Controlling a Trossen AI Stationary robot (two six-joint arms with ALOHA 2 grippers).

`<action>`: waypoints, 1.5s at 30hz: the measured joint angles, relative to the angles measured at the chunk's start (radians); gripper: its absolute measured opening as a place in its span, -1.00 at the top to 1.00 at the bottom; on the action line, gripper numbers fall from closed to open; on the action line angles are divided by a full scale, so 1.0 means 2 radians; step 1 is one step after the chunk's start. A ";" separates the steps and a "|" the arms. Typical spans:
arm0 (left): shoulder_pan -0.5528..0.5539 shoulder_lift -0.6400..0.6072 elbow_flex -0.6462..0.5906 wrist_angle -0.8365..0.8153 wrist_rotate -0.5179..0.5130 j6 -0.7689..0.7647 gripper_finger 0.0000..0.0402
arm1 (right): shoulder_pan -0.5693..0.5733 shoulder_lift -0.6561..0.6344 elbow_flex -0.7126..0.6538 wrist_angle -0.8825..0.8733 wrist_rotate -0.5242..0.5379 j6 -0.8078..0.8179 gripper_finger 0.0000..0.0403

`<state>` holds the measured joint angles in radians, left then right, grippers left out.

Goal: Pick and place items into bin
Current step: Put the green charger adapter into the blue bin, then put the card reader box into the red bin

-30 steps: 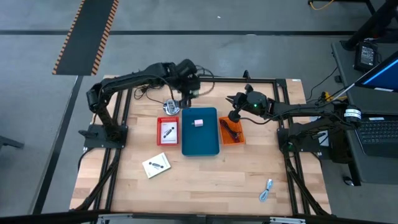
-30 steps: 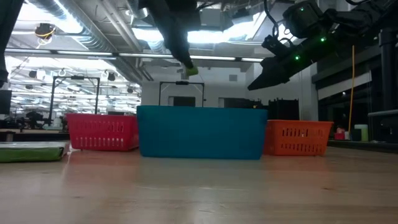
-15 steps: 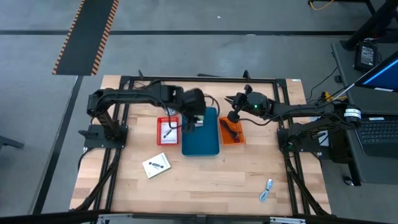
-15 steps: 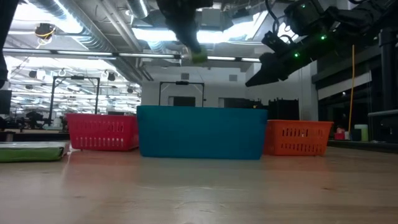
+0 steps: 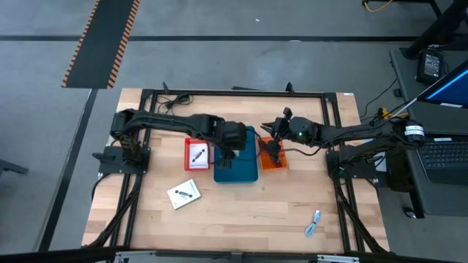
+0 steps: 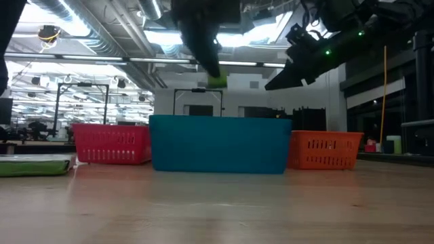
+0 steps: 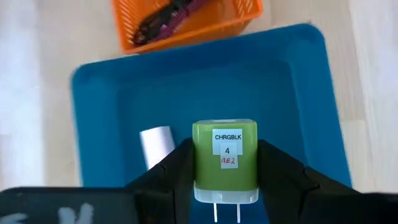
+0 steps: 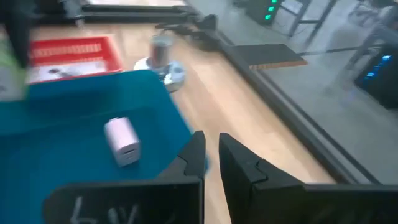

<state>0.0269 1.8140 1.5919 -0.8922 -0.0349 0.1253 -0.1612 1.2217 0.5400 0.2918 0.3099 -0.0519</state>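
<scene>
Now, line by line:
Left hand (image 7: 225,186): hung above the blue bin (image 7: 298,93), fingers (image 7: 171,177) clamped on the two sides of a green charger (image 7: 225,158).
Green charger: upright in that grip, prongs toward the wrist, white label facing the wrist camera; in the low view it (image 6: 217,81) sat clear above the bin's rim (image 6: 220,144).
White charger (image 7: 155,144): lay on the bin floor, below the left hand and just to one side of the green charger.
Blue bin: directly under the left hand, on the wooden surface (image 5: 241,208).
Red basket (image 5: 197,154): beside the bin, on the side toward the left arm's base; it held a white card.
Orange basket (image 5: 273,155): touching the bin's other side, under the right hand (image 5: 272,143); dark and reddish cables (image 7: 168,18) lay in it.
Right hand (image 8: 211,155): held high over the orange basket, fingers nearly together with only a thin gap, gripping nothing.
White card (image 5: 183,194): on the surface, well away from both hands.
Blue-white cable (image 5: 313,223): on the surface, far from both hands.
</scene>
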 joint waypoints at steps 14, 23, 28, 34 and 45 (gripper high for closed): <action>0.005 0.070 -0.008 0.042 0.001 -0.019 0.33 | 0.066 0.000 0.000 -0.038 0.031 0.016 0.86; 0.005 0.110 -0.008 0.044 0.016 -0.031 0.33 | 0.080 0.000 0.000 -0.051 0.032 0.025 0.86; 0.004 0.110 -0.008 0.050 0.033 -0.039 0.16 | 0.080 0.000 0.000 -0.051 0.031 0.026 0.86; 0.004 0.110 -0.008 0.052 0.028 -0.038 -0.02 | 0.080 0.000 0.000 -0.056 0.032 0.037 0.86; 0.004 0.078 -0.008 -0.033 0.027 -0.035 0.07 | 0.080 0.000 0.000 -0.079 0.032 0.050 0.86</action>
<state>0.0345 1.9706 1.5753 -0.9581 0.0196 0.0557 -0.0013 1.2217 0.5400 0.1330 0.3731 0.0475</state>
